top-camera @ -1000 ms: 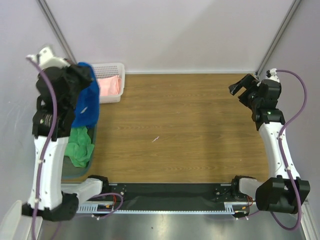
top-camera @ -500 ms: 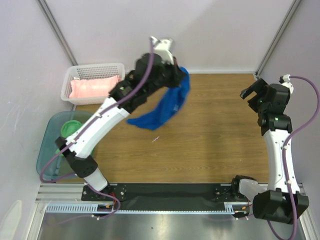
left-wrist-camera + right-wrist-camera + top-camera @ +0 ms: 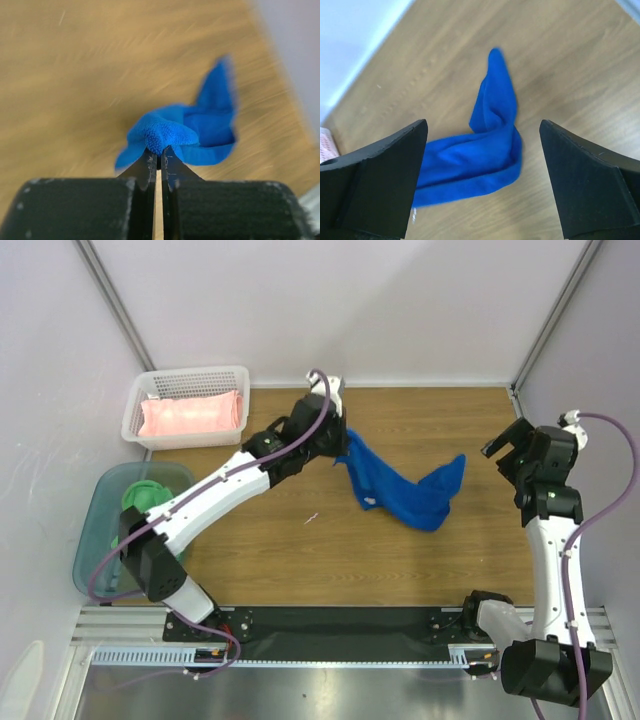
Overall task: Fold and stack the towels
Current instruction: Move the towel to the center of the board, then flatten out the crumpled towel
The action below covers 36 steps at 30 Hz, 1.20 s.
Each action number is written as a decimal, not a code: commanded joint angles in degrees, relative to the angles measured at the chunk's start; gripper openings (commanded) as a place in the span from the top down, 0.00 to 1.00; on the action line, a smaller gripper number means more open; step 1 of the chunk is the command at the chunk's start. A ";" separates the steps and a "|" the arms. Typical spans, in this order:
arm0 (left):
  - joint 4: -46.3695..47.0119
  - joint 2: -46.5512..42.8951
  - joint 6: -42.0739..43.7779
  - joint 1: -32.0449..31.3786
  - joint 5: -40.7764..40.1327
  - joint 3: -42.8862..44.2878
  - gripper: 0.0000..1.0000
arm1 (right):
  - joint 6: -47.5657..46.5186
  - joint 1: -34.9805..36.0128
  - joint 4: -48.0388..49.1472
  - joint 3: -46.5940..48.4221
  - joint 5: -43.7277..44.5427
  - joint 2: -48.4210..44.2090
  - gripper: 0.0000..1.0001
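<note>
While left end effector pinches blue towel corner, right end effector spread wide; towel's white tag unreadable.

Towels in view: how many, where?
3. Blue towel on the table, end pinched in left hand; pink towel in white basket; green towel in teal tub, partly hidden.

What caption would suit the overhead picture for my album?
Left pincer pinches the blue towel sprawled on the table; right pincer open.

Left tool tight, right tool wide.
</note>
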 commanded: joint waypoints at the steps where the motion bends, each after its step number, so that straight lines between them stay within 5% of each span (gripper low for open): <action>1: -0.06 1.10 -3.90 3.95 -2.53 -6.86 1.00 | 0.33 -0.27 -1.33 -2.78 -1.67 -0.16 0.00; 12: -2.43 8.04 -2.85 8.27 -8.16 -15.48 1.00 | 2.53 0.70 4.64 -8.77 -11.95 5.90 0.00; 26: -1.02 10.33 7.16 10.29 -4.20 -18.56 1.00 | 5.26 12.20 15.72 -4.47 -5.28 27.87 0.03; 32: -2.78 8.40 9.18 10.38 -7.19 -19.87 1.00 | 7.97 11.78 9.66 0.54 1.22 37.80 0.14; 34: -2.87 7.00 10.06 10.55 -7.71 -21.45 1.00 | 8.94 12.82 7.22 2.99 3.14 41.30 0.32; 36: -2.87 6.73 10.24 10.73 -7.81 -21.55 1.00 | 9.47 13.27 6.07 3.36 3.68 41.94 0.35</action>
